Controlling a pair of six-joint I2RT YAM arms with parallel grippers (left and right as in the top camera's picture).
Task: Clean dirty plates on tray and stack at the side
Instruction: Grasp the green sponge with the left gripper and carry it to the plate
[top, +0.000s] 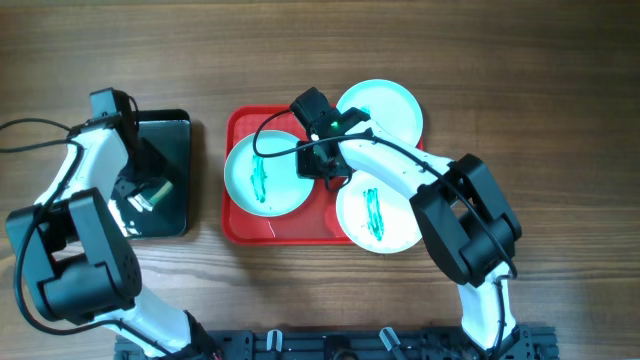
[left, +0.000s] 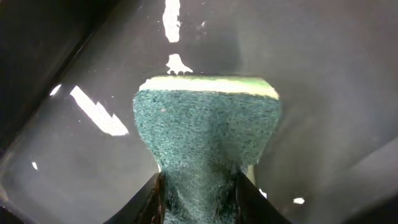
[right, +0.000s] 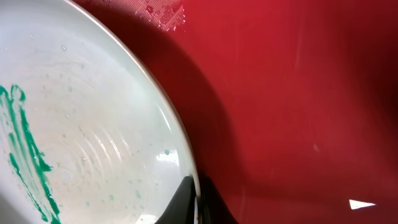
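Note:
Three pale plates with teal smears rest on the red tray (top: 290, 228): a left plate (top: 262, 175), a back-right plate (top: 385, 108) and a front-right plate (top: 378, 215). My right gripper (top: 322, 170) is shut on the right rim of the left plate (right: 93, 143), one finger above and one below the rim (right: 198, 202). The red tray floor (right: 292, 106) lies beyond it. My left gripper (top: 143, 195) is over the black tray (top: 170, 135), part open around a green scouring sponge (left: 208, 134) with a yellow back edge.
The black tray (left: 323, 81) sits left of the red tray, wet and glossy inside. Wood table (top: 560, 120) surrounds both trays. The arm bases stand at the front edge.

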